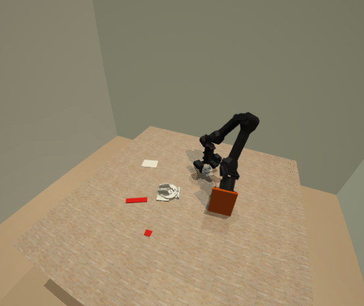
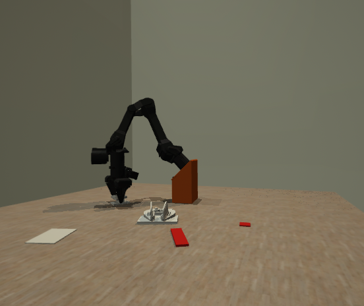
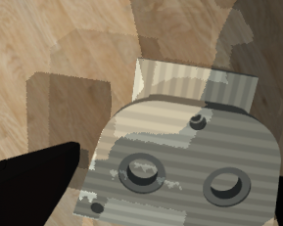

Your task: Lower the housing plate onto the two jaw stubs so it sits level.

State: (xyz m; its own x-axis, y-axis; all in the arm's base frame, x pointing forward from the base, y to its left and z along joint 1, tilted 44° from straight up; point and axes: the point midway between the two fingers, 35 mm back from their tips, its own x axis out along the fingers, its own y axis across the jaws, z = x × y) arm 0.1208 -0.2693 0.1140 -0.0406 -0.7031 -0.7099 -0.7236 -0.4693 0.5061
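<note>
one black arm [image 1: 239,145] [image 2: 157,126], one orange base block [image 1: 222,202] [image 2: 184,188], one grey two-ringed plate [image 1: 207,170] [image 3: 186,156], one white jaw assembly [image 1: 168,192] [image 2: 157,221], two red pieces [image 1: 136,200] [image 2: 179,237] and one cream card [image 1: 150,163] [image 2: 51,236] are counted on one wood-grained table [image 1: 182,257] [image 2: 209,277].

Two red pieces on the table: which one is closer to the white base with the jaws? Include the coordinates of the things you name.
The long red bar [image 1: 136,200] [image 2: 179,237], not the small red square; the bar lies beside the white base [image 1: 162,199] [image 2: 157,222].
</note>
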